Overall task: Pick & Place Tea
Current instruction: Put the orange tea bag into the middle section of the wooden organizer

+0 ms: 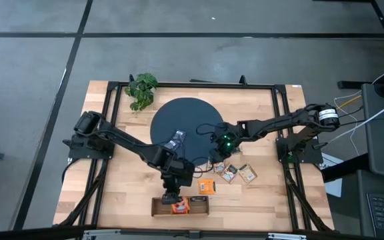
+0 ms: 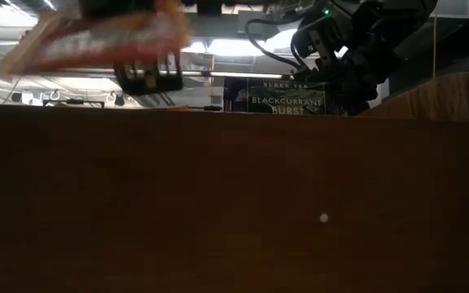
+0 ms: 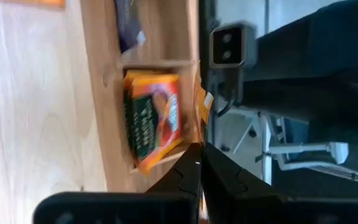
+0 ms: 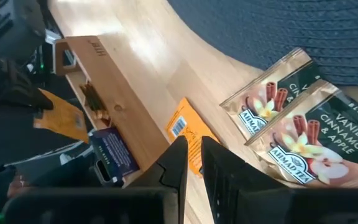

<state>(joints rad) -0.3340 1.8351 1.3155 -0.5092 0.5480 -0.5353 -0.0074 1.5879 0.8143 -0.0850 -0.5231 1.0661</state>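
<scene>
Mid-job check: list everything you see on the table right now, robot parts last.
plant: one, green, beside the mat
mat: one, dark, round, table centre
tray: one, wooden, near edge
loose orange sachet: one, between mat and tray
beige sachets: three, beside the loose orange one
tray orange sachet: at least one, middle compartment
blue sachet: one, next compartment
left gripper: shut on held sachet, orange, over the tray
right gripper: slightly open, empty, above the mat's edge
</scene>
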